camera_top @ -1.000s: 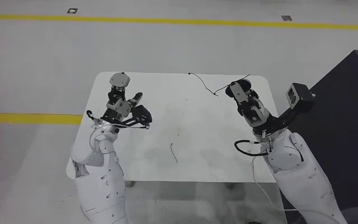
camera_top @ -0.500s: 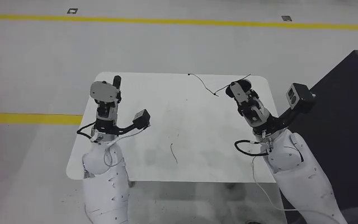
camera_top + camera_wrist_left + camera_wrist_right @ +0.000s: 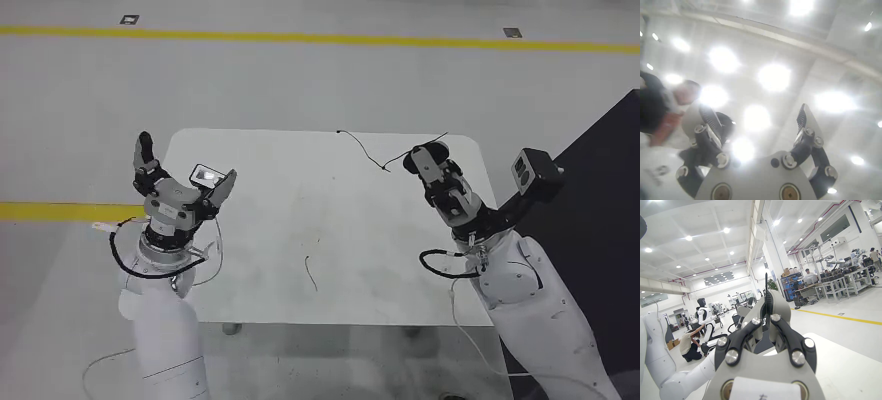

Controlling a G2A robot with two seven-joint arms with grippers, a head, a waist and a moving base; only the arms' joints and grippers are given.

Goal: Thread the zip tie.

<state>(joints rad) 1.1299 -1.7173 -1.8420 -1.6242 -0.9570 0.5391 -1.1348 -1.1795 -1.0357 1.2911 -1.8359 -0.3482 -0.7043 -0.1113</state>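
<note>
My right gripper (image 3: pixel 420 156) hangs over the table's far right part, shut on a thin black zip tie (image 3: pixel 400 157). In the right wrist view the tie's strip (image 3: pixel 766 281) sticks straight out past the closed fingertips of the gripper (image 3: pixel 767 295). A second black strand (image 3: pixel 360 148) meets the tie at a bend near the far edge; I cannot tell if they are one piece. My left gripper (image 3: pixel 185 172) sits at the table's left edge, open and turned upward with nothing in it. Its fingers (image 3: pixel 710 117) stand wide apart against the ceiling lights.
Another short black zip tie (image 3: pixel 310 272) lies loose near the front middle of the white table (image 3: pixel 300 200). A dark panel (image 3: pixel 610 170) stands just right of the table, beside the right arm.
The left arm has swung from over the table's left part to its left edge and turned its open gripper upward. The right arm and the held tie have not moved.
</note>
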